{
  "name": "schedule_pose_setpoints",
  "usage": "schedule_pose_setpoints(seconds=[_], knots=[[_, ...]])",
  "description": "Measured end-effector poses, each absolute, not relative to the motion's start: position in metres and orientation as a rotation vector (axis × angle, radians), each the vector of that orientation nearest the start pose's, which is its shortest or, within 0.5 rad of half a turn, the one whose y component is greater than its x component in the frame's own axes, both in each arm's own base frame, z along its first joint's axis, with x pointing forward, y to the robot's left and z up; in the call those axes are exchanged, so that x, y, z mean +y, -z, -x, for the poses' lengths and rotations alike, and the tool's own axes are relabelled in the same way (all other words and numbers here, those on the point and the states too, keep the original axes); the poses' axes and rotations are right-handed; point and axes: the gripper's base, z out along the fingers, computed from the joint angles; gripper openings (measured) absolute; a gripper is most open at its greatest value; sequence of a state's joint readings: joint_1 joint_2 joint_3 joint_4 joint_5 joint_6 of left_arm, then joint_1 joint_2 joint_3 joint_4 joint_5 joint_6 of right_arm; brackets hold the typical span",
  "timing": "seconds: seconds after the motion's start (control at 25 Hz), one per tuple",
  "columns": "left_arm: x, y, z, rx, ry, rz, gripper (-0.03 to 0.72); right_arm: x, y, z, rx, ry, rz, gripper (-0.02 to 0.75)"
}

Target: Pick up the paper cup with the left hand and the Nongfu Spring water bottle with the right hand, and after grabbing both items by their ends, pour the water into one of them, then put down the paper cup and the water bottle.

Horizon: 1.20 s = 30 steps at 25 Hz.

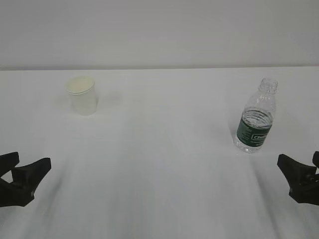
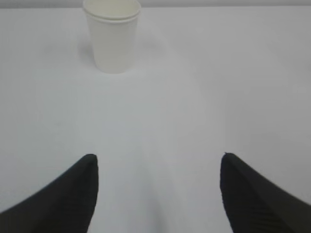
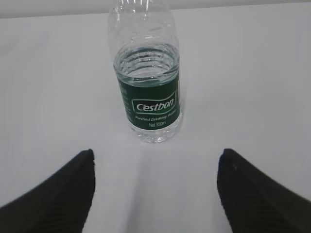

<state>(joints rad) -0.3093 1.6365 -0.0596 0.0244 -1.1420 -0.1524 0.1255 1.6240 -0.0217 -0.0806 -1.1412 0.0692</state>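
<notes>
The off-white paper cup (image 1: 82, 94) stands upright at the back left of the white table; the left wrist view shows this cup (image 2: 112, 36) far ahead, slightly left of centre. My left gripper (image 1: 30, 160) (image 2: 158, 158) hangs open near the front left edge, well short of the cup, with only bare table between its fingers. The uncapped water bottle (image 1: 256, 117) (image 3: 148, 97), clear with a dark green label, stands upright at the right. The water (image 3: 146, 60) reaches just above the label. My right gripper (image 1: 299, 158) (image 3: 156, 153) is open and empty, a short way in front of the bottle.
The white table (image 1: 164, 164) runs back to a pale wall. Nothing else stands on it; a broad stretch of bare surface lies between cup and bottle.
</notes>
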Motion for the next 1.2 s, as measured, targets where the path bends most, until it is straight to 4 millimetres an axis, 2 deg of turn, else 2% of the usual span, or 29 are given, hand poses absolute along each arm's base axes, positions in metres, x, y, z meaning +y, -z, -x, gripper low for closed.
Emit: schedule_pose_setpoints(seconds=[0.2,0.64,0.96,1.2], knots=[[-0.059,-0.120,-0.181,1.931,0.318,-0.168,0.587,0.029,-0.121,-0.174,1.938,-0.178,0.136,0.588],[-0.068,-0.114,-0.216,1.900,0.245,-0.220,0.588,0.032,-0.125,-0.181,1.903,-0.177,0.187,0.587],[-0.073,-0.114,-0.239,1.860,0.220,-0.221,0.588,0.034,-0.111,-0.197,1.953,-0.175,0.199,0.588],[-0.078,-0.103,-0.253,1.873,0.213,-0.230,0.587,0.037,-0.100,-0.215,1.973,-0.179,0.210,0.587]])
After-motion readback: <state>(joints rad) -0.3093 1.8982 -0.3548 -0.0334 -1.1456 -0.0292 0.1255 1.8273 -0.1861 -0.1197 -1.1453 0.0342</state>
